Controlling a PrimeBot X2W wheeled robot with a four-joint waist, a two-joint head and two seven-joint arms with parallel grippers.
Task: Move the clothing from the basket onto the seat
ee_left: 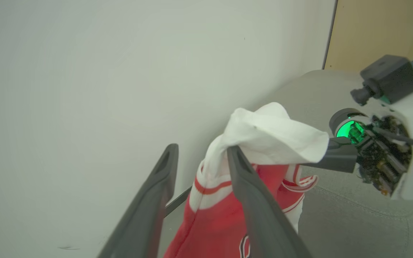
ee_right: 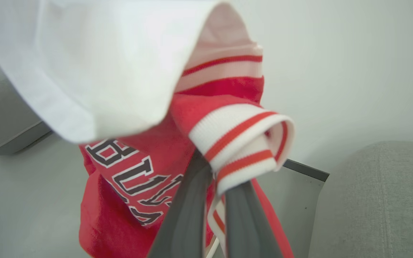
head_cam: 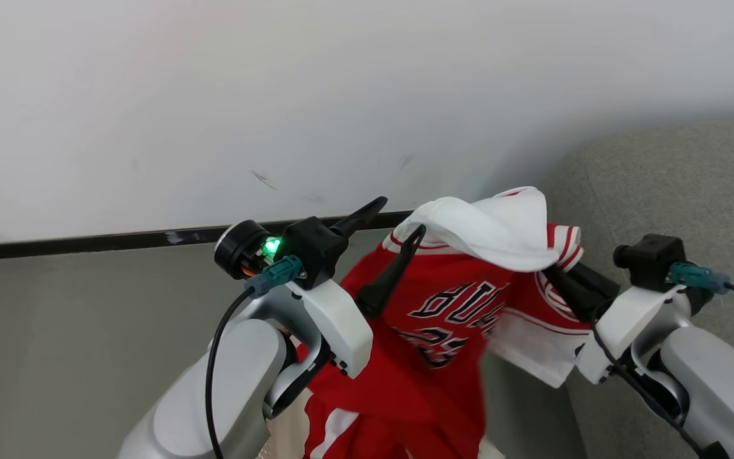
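**Red clothing [head_cam: 443, 299] pinched in right pincer [ee_right: 215, 193], seat [head_cam: 679, 185] off to my right**

Clothing hangs in the air between my two arms, long axis straight down, lower end cut off by the frame. My right pincer is pressed together on a striped cuff near the top. My left pincer [head_cam: 401, 215] is spread, one finger lying against the fabric and clamping nothing. The grey seat lies to my right, just beside the right arm. The cloth hangs over the floor [head_cam: 86, 331], not over the cushion. My read: the right arm is nearer, so the carry goes rightward.
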